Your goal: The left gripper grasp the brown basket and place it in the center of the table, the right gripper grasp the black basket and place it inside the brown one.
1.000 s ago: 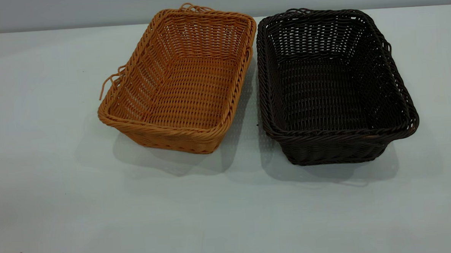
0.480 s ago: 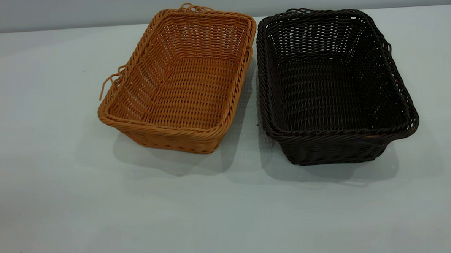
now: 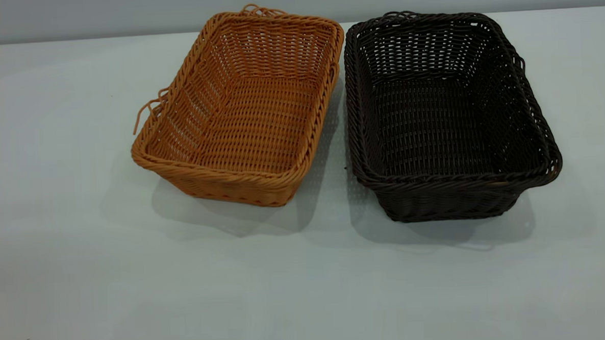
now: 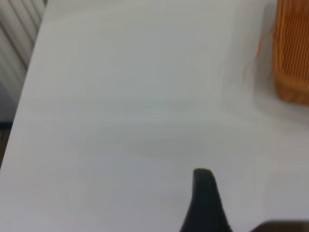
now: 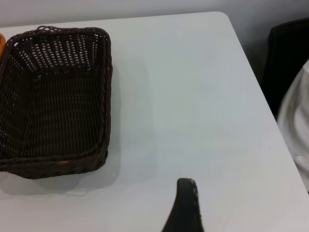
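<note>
Both baskets sit untouched on the surface [image 3: 55, 227], so the opening step is only just in hand: the reach for the first grasp. The brown basket [image 3: 244, 111] and the black basket [image 3: 443, 113] stand side by side, their far corners nearly touching, neither one nested.

From its wrist view, the left claw [image 4: 205, 203] shows just one dark finger [image 4: 203, 193] over bare surface, so I cannot tell whether it is open or closed. The brown basket [image 4: 292, 53] lies well apart from it, ahead and off to one side, only one end showing.

Same story across the way: the right claw [image 5: 186, 208] offers a single finger, its state impossible to tell, with the black basket [image 5: 53, 96] ahead and off to the side, clear of it.

Neither arm appears in the exterior view.

Next move, by my reading, belongs to the left claw: close the gap to the brown basket, straddle the braided rim, and mind those loose strands [image 3: 149, 107] sticking out of the near wall. The right claw can wait.
</note>
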`<state>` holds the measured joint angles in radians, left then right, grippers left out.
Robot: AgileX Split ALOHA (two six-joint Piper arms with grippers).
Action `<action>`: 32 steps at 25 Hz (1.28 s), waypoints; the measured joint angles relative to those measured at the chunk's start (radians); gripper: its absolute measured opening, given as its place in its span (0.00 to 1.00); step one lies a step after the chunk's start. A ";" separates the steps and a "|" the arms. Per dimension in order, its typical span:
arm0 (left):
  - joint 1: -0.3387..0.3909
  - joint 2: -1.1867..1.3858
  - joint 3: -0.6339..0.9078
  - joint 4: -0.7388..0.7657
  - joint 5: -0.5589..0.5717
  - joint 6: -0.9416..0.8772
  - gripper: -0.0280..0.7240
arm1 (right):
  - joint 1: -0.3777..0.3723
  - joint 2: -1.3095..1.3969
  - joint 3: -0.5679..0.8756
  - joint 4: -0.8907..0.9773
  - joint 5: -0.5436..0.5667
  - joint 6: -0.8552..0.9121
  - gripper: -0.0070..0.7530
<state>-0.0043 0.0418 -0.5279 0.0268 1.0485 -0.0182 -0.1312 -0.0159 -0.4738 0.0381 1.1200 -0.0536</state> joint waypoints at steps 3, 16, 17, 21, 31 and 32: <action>0.000 0.146 -0.044 -0.038 -0.059 0.002 0.69 | 0.000 0.000 0.000 0.000 0.000 0.000 0.72; 0.000 0.949 -0.197 -0.122 -0.529 0.087 0.71 | 0.000 0.000 0.000 0.004 -0.001 0.022 0.72; -0.006 1.007 -0.217 -0.132 -0.557 0.087 0.73 | 0.000 0.000 0.000 0.006 -0.001 0.023 0.72; -0.067 1.219 -0.292 -0.140 -0.663 0.095 0.77 | 0.000 0.013 0.000 0.015 -0.002 0.035 0.72; -0.188 1.746 -0.580 -0.141 -0.804 0.111 0.80 | 0.000 0.285 -0.037 0.112 -0.067 0.054 0.72; -0.197 1.801 -0.619 -0.141 -0.803 0.111 0.80 | 0.000 0.328 -0.039 0.128 -0.088 0.054 0.72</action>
<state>-0.2009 1.8424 -1.1473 -0.1142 0.2452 0.0923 -0.1312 0.3117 -0.5132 0.1662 1.0317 0.0000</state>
